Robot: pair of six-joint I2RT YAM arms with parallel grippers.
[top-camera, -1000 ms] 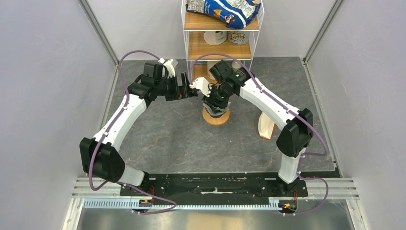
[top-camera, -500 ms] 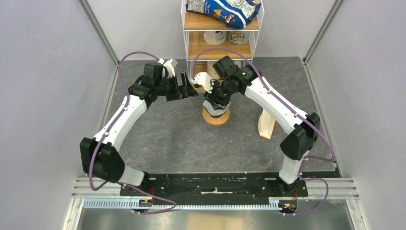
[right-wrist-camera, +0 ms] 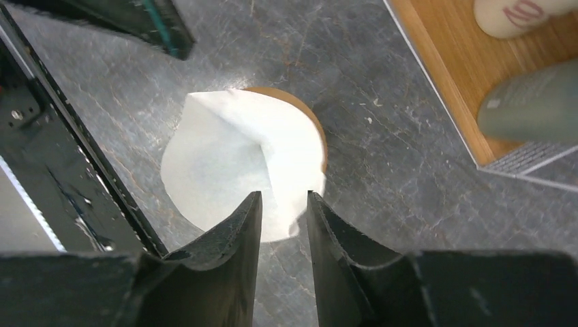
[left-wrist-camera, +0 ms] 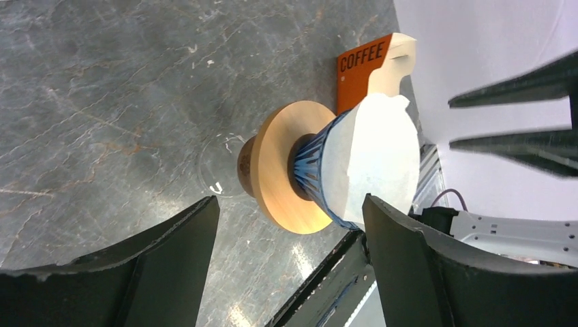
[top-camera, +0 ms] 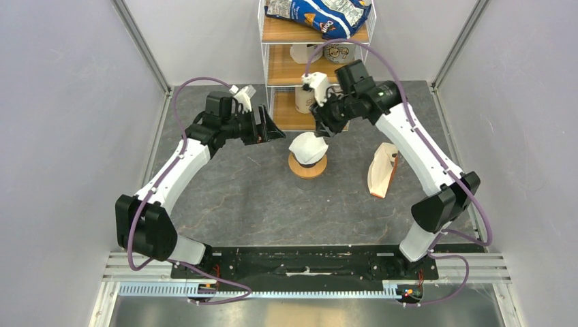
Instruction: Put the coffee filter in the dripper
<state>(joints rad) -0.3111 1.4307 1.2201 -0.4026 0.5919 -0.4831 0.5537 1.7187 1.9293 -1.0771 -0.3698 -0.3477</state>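
Note:
The white coffee filter [top-camera: 306, 144] sits opened in the dark blue ribbed dripper [left-wrist-camera: 315, 167], which stands on a flat orange-tan ring [top-camera: 308, 167]. My right gripper [top-camera: 322, 128] hovers above and just behind it. In the right wrist view the filter [right-wrist-camera: 235, 160] lies below my right gripper [right-wrist-camera: 283, 197], whose jaws stand slightly apart and hold nothing. My left gripper [top-camera: 270, 128] is wide open to the left of the dripper. In its wrist view the filter [left-wrist-camera: 373, 160] and the ring [left-wrist-camera: 279, 180] show ahead of the left gripper [left-wrist-camera: 290, 204], untouched.
An orange "COFFEE" holder with a white-and-tan filter bundle [top-camera: 382, 170] stands right of the dripper and shows in the left wrist view [left-wrist-camera: 371, 61]. A wooden shelf unit [top-camera: 313, 68] with cups and a blue bag [top-camera: 319, 13] stands at the back. Grey walls on both sides.
My right gripper has risen up and back off the dripper, leaving the white filter in it. The left gripper has shifted slightly and stays open.

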